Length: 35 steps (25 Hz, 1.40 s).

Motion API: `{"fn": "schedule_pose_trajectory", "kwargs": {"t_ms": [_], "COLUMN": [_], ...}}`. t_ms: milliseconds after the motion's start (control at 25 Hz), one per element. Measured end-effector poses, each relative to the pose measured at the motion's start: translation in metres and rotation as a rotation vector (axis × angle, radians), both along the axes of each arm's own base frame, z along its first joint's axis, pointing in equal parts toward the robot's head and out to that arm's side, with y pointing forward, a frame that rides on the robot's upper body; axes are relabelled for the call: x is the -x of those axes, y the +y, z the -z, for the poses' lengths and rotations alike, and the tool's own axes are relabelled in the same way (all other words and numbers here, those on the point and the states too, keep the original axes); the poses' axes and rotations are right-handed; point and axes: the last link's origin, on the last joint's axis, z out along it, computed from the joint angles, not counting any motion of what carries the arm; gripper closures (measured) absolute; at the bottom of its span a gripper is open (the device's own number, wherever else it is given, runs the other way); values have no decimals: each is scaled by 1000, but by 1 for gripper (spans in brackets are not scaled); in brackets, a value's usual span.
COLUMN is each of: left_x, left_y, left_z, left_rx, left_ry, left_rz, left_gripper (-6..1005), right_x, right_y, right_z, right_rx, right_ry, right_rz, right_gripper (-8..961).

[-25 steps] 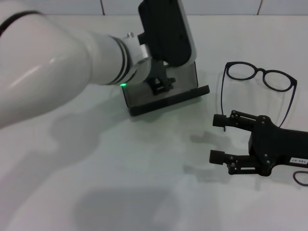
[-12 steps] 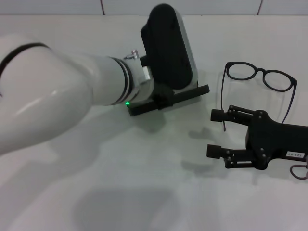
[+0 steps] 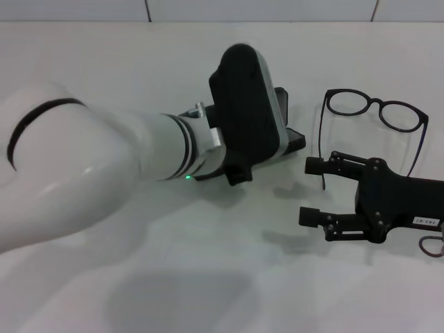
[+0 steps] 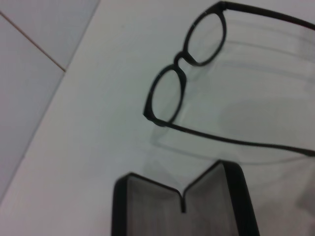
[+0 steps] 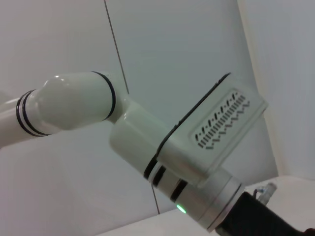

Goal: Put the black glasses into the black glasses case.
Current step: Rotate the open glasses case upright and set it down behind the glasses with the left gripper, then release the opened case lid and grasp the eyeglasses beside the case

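Note:
The black glasses (image 3: 375,111) lie unfolded on the white table at the right rear, temple arms pointing towards me. They also show in the left wrist view (image 4: 182,64). The black glasses case (image 3: 293,139) stands open left of them, mostly hidden under my left arm's wrist (image 3: 244,114). Its grey lining shows in the left wrist view (image 4: 147,206). My left gripper is hidden beneath that wrist, at the case. My right gripper (image 3: 312,191) is open and empty, well above the table just in front of the glasses, one fingertip (image 3: 313,166) near the left temple arm.
The white table (image 3: 208,263) stretches in front and to the left. A tiled wall edge (image 3: 208,10) runs along the back. My left forearm (image 3: 83,173) crosses the left half of the head view. The right wrist view shows only my left arm (image 5: 162,142).
My left arm has swung right and towards me, its wrist now covering most of the open case. My right gripper has shifted slightly left, still open.

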Motion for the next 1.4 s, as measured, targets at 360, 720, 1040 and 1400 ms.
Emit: {"fn": "schedule_pose_trajectory", "kwargs": {"t_ms": [360, 720, 1040, 1400], "left_x": [10, 21, 24, 29], "left_y": [-6, -6, -8, -3], "left_z": [7, 8, 5, -3], "left_rx": [16, 9, -13, -53], "left_ry": [9, 17, -8, -51], "left_rz": [-25, -62, -71, -121], "left_gripper": [980, 980, 979, 977], "right_x": [-16, -25, -24, -25], "right_y": [-1, -3, -4, -3], "right_z": [-15, -21, -18, -20], "right_rx": [-29, -46, -45, -47], "right_ry": [-6, -5, -4, -9], "right_rz": [51, 80, 82, 79], "right_gripper": [80, 80, 80, 81]}}
